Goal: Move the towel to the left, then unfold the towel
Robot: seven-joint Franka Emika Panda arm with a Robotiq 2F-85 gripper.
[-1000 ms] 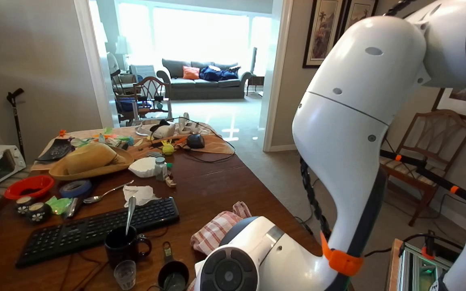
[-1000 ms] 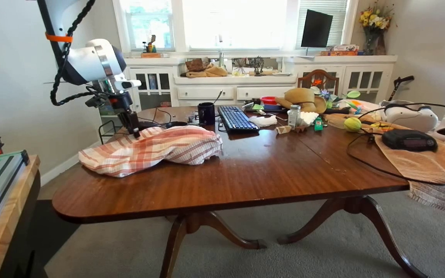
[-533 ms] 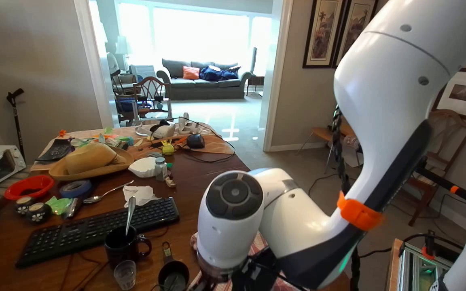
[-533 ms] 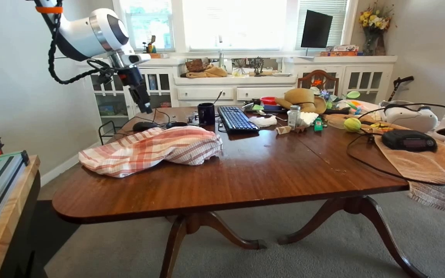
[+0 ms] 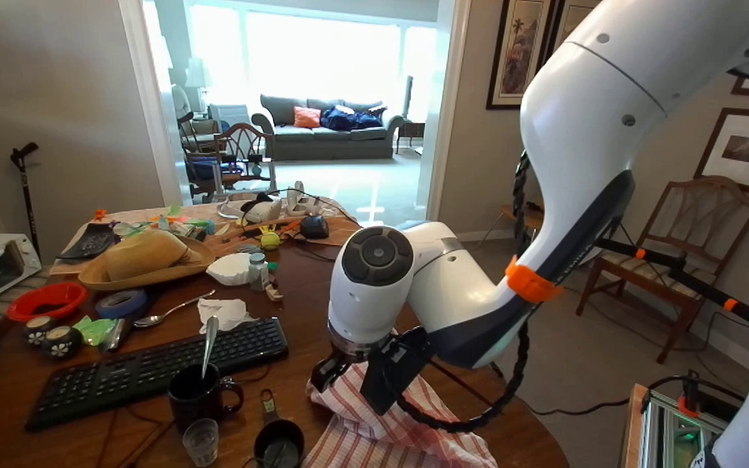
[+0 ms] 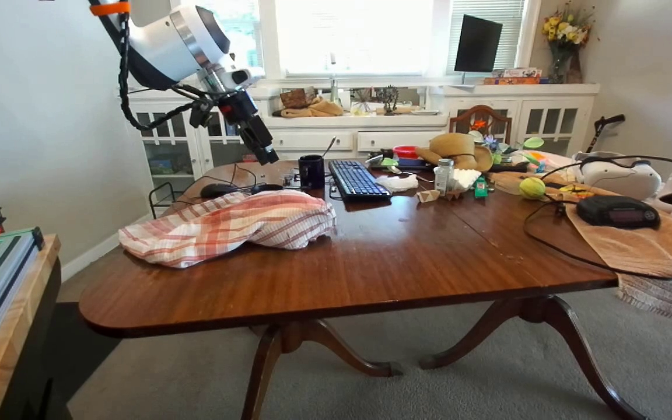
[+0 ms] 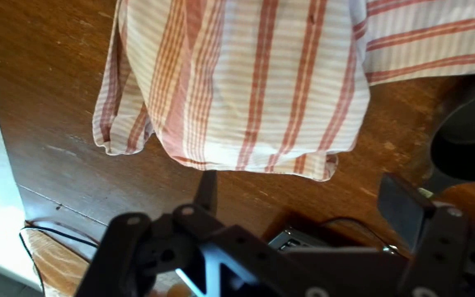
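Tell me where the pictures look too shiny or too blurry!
In both exterior views, the windows glare washed-out white; in an exterior view, the table has a pale shine on top; in the wrist view, the gripper looks dark and a bit blurry, while the stripes on the towel show more clearly.

In an exterior view we note a far window, glaring white, sofa before it; chair at right by the wall. Carpet greyish.
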